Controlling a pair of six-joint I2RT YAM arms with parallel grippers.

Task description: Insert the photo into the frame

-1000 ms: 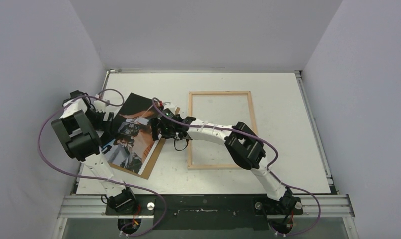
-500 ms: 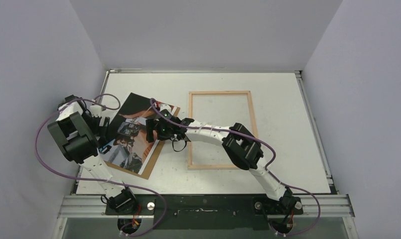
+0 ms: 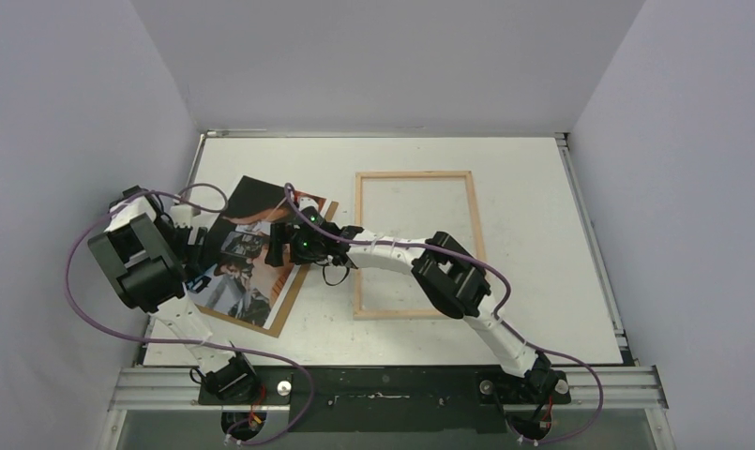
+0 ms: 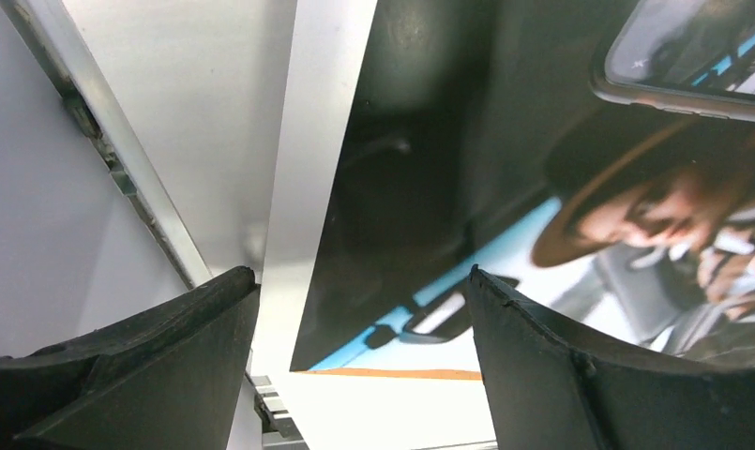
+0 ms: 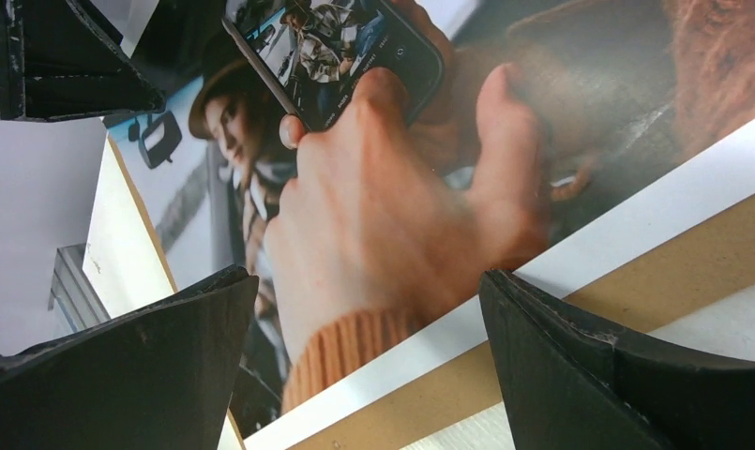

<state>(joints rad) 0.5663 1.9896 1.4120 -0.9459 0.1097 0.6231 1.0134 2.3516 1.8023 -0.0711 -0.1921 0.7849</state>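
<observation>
The photo lies face up at the table's left, tilted, on a brown fibreboard backing panel. The light wood frame lies flat right of it, with bare table inside. My left gripper is open at the photo's left edge; its wrist view shows the print between the spread fingers. My right gripper is open low over the photo's right part. Its wrist view shows the print, its white border and the panel between the fingers.
The table's metal side rail and the left wall run close beside my left gripper. My right forearm crosses the frame's left slat. The left gripper's fingers show at the top left of the right wrist view.
My right gripper has moved left, farther over the photo. My left arm has shifted a little to the left. The photo's top has slid slightly left on the panel; panel and frame lie as before.
</observation>
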